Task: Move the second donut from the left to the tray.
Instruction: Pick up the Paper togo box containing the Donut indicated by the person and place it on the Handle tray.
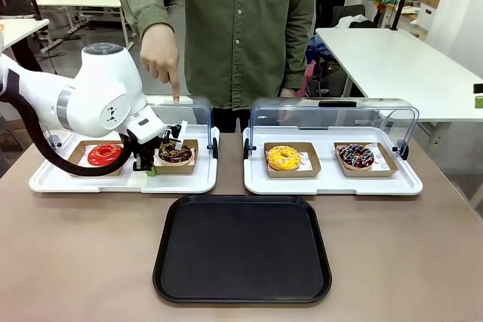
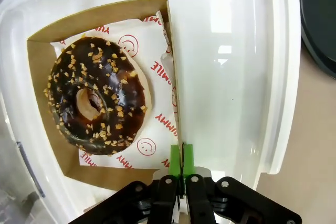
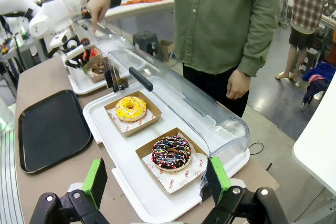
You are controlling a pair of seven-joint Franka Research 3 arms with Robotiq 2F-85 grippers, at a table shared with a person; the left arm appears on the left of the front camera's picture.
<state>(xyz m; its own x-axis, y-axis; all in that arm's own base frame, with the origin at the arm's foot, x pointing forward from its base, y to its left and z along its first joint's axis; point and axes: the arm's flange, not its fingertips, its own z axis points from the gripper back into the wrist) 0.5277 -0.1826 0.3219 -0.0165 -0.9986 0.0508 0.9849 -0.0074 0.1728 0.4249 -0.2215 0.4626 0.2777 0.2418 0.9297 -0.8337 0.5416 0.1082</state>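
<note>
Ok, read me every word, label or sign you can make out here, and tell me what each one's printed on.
"SMILE": red print, repeated, on the white paper liner under the dark chocolate-iced ring donut with pale sprinkles, in its shallow brown cardboard holder.
"YUMMY": red, same liner, beside red smiley-face signs.
Liners under the yellow-iced ring donut and the dark ring donut with colourful sprinkles: red print, too small to read.
</note>
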